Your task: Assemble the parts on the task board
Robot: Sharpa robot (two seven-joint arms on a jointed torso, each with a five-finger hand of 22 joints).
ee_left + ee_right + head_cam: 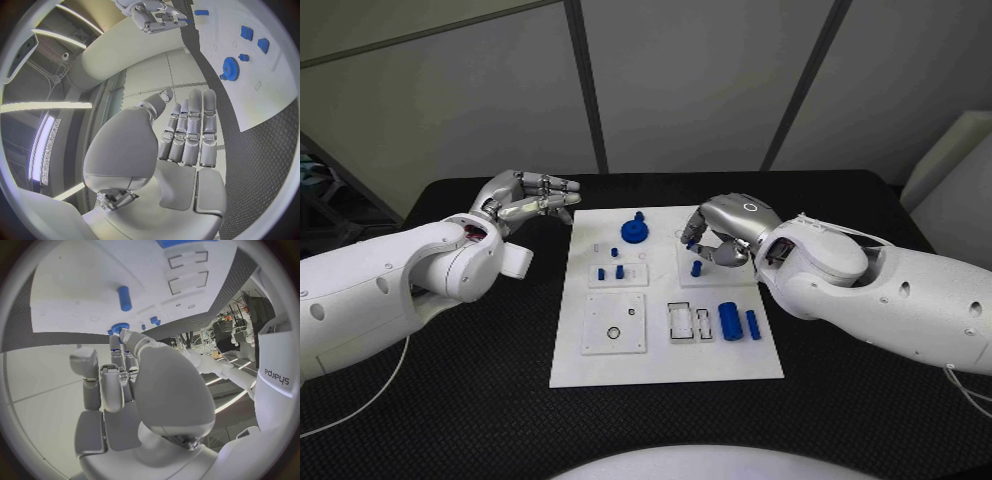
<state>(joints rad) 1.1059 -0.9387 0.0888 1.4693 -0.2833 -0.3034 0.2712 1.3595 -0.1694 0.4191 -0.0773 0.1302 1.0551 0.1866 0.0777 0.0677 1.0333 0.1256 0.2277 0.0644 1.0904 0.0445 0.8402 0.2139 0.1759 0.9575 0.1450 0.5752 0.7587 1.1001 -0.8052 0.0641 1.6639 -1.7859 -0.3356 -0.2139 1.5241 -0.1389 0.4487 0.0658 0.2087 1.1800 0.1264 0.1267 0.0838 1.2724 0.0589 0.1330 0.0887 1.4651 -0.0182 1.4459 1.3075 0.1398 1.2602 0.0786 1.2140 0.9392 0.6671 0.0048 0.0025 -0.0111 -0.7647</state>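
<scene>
Sitting mid-table: white task board (pixel 668 350), flat rectangular plate on black textured table (pixel 444 400). Blue gear (pixel 636 231) with a knob stands at the far edge; small blue pegs (pixel 610 272) stand upright in a raised tile, two blue cylinders (pixel 740 324) lie right of two rectangular slots (pixel 689 322). Left hand (pixel 524 200) hovers off the board's far-left corner, fingers straight and loosely apart, holding nothing. Right hand (pixel 718 235) is over the far-right part of the board, fingers curled by a blue peg (pixel 697 267); can't tell if it grips. Near half of board unobstructed.
</scene>
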